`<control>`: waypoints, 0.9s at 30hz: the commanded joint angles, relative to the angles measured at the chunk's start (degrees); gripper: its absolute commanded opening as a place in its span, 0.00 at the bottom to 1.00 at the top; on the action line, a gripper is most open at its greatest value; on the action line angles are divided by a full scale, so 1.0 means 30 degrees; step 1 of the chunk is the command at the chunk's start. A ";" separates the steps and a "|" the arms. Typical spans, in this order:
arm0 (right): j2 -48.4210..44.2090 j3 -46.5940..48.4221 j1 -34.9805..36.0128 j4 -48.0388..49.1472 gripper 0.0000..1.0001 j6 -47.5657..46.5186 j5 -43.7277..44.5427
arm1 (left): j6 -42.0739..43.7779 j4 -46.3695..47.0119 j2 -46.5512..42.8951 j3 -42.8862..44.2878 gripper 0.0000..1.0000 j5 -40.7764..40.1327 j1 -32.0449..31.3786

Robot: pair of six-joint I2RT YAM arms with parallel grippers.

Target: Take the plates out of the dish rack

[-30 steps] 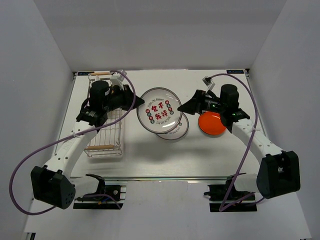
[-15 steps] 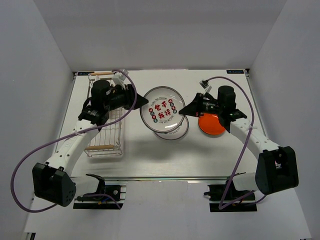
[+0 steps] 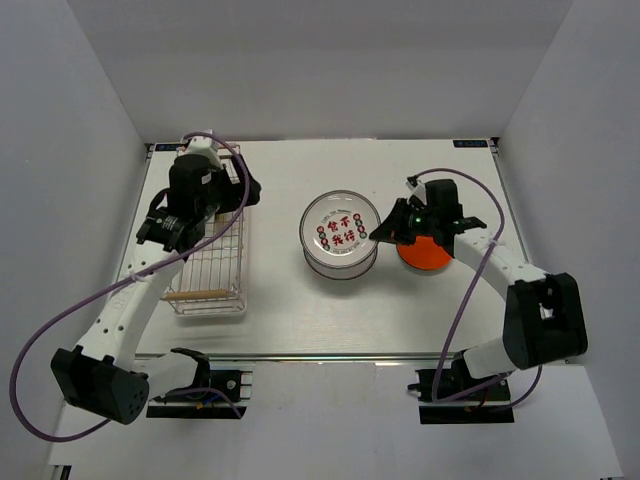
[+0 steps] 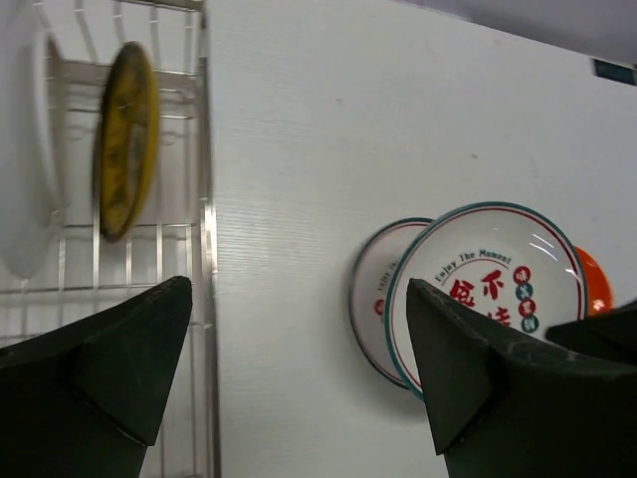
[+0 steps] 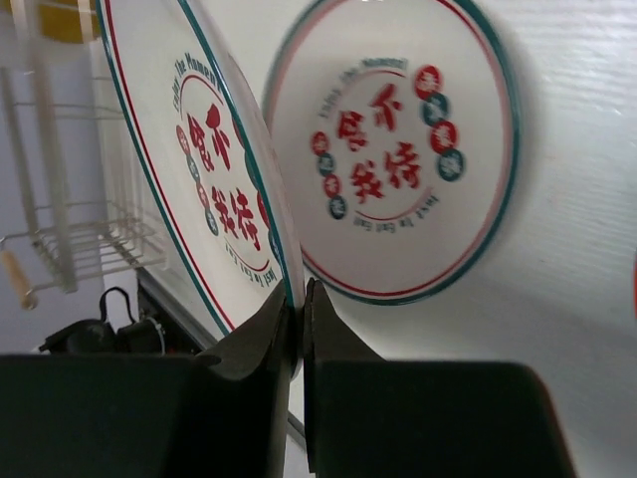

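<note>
A white plate with teal-red rings (image 3: 338,230) hangs tilted over a matching plate (image 3: 352,268) that lies flat on the table. My right gripper (image 3: 379,236) is shut on the tilted plate's right rim. The right wrist view shows that pinch (image 5: 299,294) on the plate (image 5: 199,169), with the flat plate (image 5: 393,149) beyond. An orange-red plate (image 3: 428,254) lies under the right wrist. My left gripper (image 3: 245,192) is open and empty over the dish rack (image 3: 210,270). A yellow-brown plate (image 4: 124,139) and a white one (image 4: 25,189) stand upright in the rack (image 4: 204,249).
The rack's wooden handle (image 3: 197,294) marks its near end, close to the table's front left. White walls enclose the table on three sides. The right arm's purple cable (image 3: 478,290) loops above the table's right part.
My left gripper let go of the ringed plate, opened wide and drew back left over the rack. My right gripper shut on the plate's rim and lowered it over the flat plate.
</note>
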 commanded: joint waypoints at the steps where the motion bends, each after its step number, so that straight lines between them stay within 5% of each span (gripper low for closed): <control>1: 0.1306 0.1069 -0.0099 -0.0732 0.00 0.0530 0.1025 | 0.0162 -0.1929 -0.0529 0.0676 0.98 -0.4680 0.0205; 10: 0.3360 0.1185 0.0018 -0.0411 0.00 0.0855 0.1556 | 0.0540 -0.2223 0.1080 0.1437 0.98 -0.5363 0.0412; 13: 0.4004 0.1303 0.0048 -0.0499 0.09 0.0707 0.1380 | 0.0716 -0.2136 0.1638 0.1525 0.98 -0.5420 0.0412; 19: 0.4564 0.1304 0.0106 -0.0937 0.49 0.0386 0.0996 | 0.1009 -0.1872 0.2283 0.1818 0.98 -0.5040 0.0412; 20: 0.4477 0.1275 0.0135 -0.1084 0.88 0.0153 0.0968 | 0.1068 -0.1871 0.2342 0.1847 0.98 -0.5010 0.0412; 27: 0.3043 0.2238 0.0164 -0.3806 0.89 -0.1284 0.4473 | 0.1945 -0.1520 0.3483 0.2813 0.98 -0.4864 0.0412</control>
